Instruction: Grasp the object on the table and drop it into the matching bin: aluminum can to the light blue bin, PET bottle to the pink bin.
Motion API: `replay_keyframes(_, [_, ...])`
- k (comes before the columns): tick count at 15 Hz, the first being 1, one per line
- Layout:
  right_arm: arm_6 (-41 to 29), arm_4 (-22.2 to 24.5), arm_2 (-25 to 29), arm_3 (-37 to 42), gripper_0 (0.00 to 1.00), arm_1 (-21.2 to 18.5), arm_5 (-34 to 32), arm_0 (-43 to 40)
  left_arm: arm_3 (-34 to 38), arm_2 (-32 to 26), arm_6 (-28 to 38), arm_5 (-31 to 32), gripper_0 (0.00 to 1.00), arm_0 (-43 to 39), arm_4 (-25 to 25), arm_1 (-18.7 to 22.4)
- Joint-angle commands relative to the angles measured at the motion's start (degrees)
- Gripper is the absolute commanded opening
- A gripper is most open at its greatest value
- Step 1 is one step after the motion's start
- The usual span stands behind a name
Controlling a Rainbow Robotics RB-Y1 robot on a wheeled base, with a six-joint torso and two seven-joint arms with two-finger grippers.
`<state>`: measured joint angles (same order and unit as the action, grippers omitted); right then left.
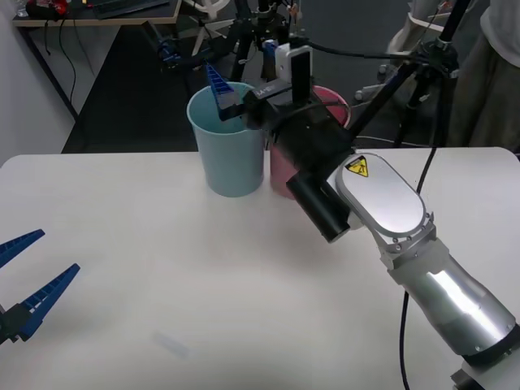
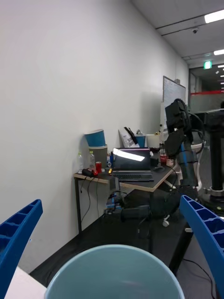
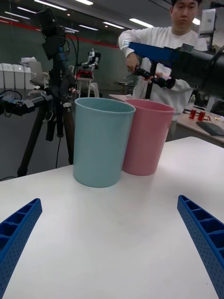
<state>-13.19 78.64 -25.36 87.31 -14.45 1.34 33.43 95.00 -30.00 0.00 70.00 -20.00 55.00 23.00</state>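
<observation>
The light blue bin (image 1: 231, 158) stands upright at the far middle of the white table (image 1: 162, 292), touching the pink bin (image 1: 280, 179) on its right. My right gripper (image 1: 223, 93) hovers over the light blue bin's rim, open, with nothing between its fingers. In the right wrist view the gripper (image 2: 111, 201) sits just above the bin's mouth (image 2: 112, 273). The aluminum can is out of view. My left gripper (image 1: 57, 252) rests open at the table's near left, facing both bins (image 3: 102, 140) (image 3: 147, 135) from a distance.
My right arm (image 1: 382, 203) stretches diagonally from the near right across the pink bin. Black tripods (image 1: 422, 73) and camera gear stand just beyond the table's far edge. A faint smudge (image 1: 171, 345) marks the near tabletop.
</observation>
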Motion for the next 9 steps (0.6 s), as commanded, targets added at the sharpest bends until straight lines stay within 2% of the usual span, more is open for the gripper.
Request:
replay_keyframes(1, [-1.13,-1.21,0.75,8.49,1.00,-4.53,-1.78,-6.53,0.00,0.00,0.00,0.00,1.00,0.00,0.00,0.00])
replay_keyframes(5, [-0.96,-2.71,11.30,14.38,1.00,-7.35,-16.63,-17.26,0.00,0.00,0.00,0.00,1.00,0.00,0.00,0.00])
replay_keyframes(9, [1.06,-4.11,21.58,16.31,1.00,-9.37,-29.46,-25.96,0.00,0.00,0.00,0.00,1.00,0.00,0.00,0.00])
